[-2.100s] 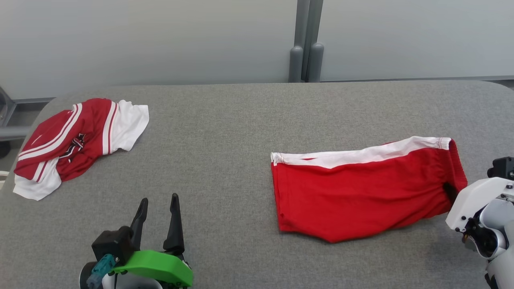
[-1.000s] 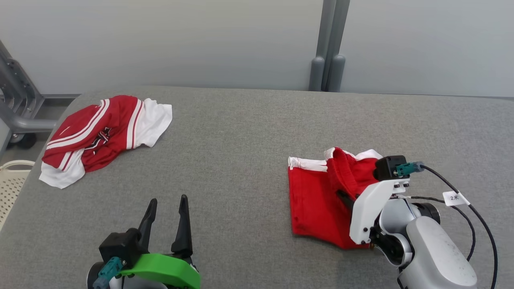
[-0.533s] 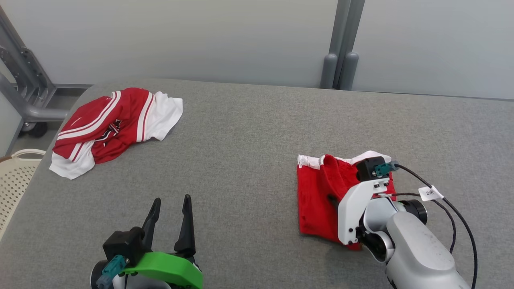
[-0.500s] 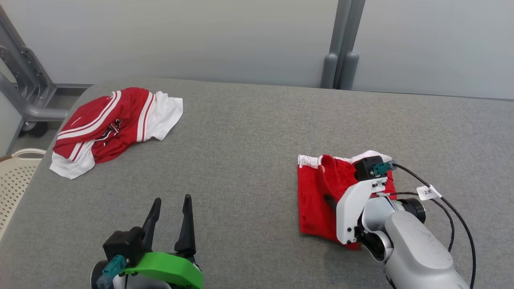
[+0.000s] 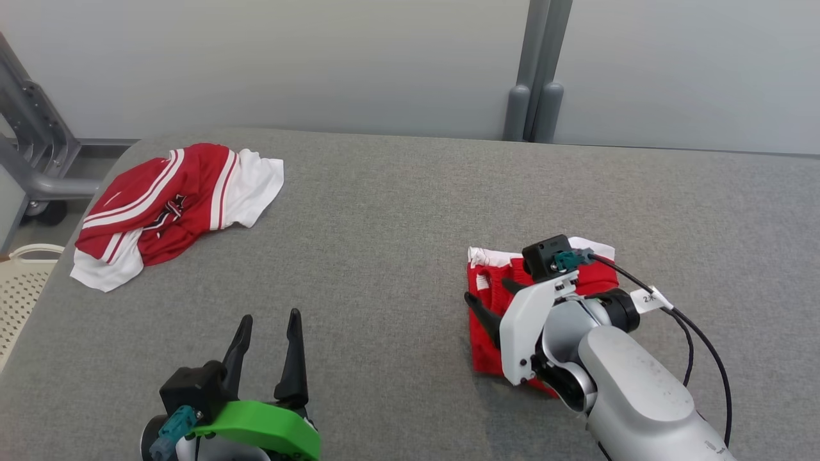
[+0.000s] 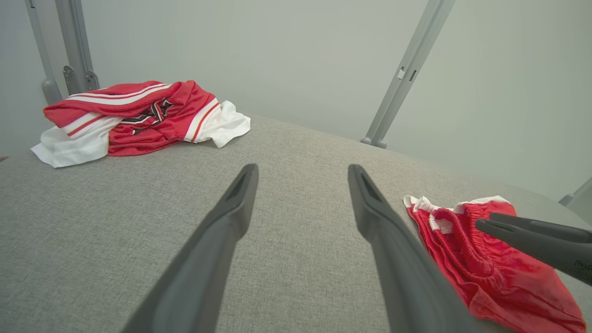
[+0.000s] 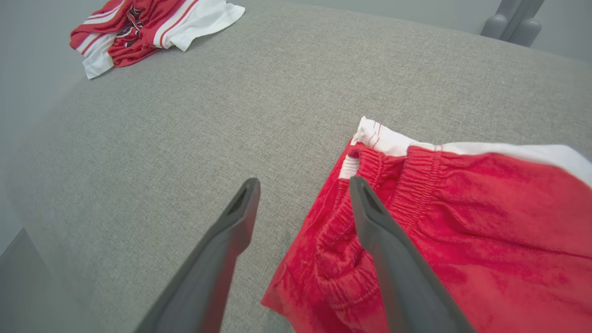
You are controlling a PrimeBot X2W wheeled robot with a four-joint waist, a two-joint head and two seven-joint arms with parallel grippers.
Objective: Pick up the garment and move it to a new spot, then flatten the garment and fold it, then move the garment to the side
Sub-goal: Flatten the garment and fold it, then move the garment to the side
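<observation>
The red shorts with a white waistband lie folded in half on the grey table, right of centre. My right gripper hovers open over their left edge; its arm covers much of the cloth. In the right wrist view the right gripper straddles the left edge of the shorts, one finger over the elastic hem and one over bare table, holding nothing. My left gripper stands open and empty near the front edge, apart from the shorts.
A crumpled red and white jersey lies at the table's far left corner. A pale perforated basket and a grey metal frame stand off the left edge. A grey post rises behind the table.
The right gripper carried the shorts' right end over to the left, folding them in half, then let go and opened. The head camera shifted. The left arm stayed put.
</observation>
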